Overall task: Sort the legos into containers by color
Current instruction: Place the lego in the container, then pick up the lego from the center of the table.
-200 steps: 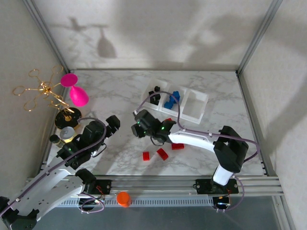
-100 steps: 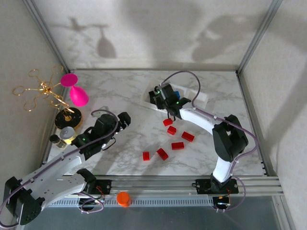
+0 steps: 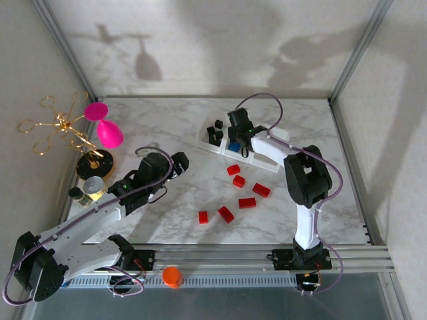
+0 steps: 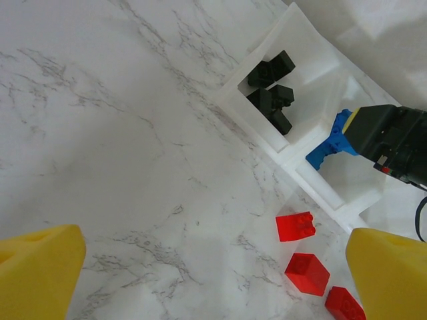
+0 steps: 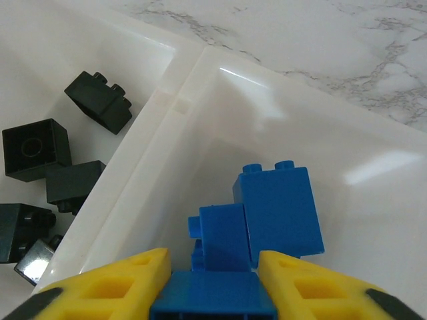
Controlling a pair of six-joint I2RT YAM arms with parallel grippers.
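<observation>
Marble table [image 3: 167,127], white tray [image 4: 248,127], red legos [image 3: 247,203]

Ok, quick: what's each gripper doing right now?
Left gripper: open, empty.
Right gripper: jaws closed on a blue lego, over the white tray compartment holding other blue bricks.

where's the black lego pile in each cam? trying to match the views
Top external: black legos sit upper centre, in the left end compartment of the white tray.
Left wrist: upper right of centre, in the tray compartment nearest the picture's left.
Right wrist: along the left edge, beyond the dividing wall.
Shared landmark: the blue legos in the neighbouring compartment.
</observation>
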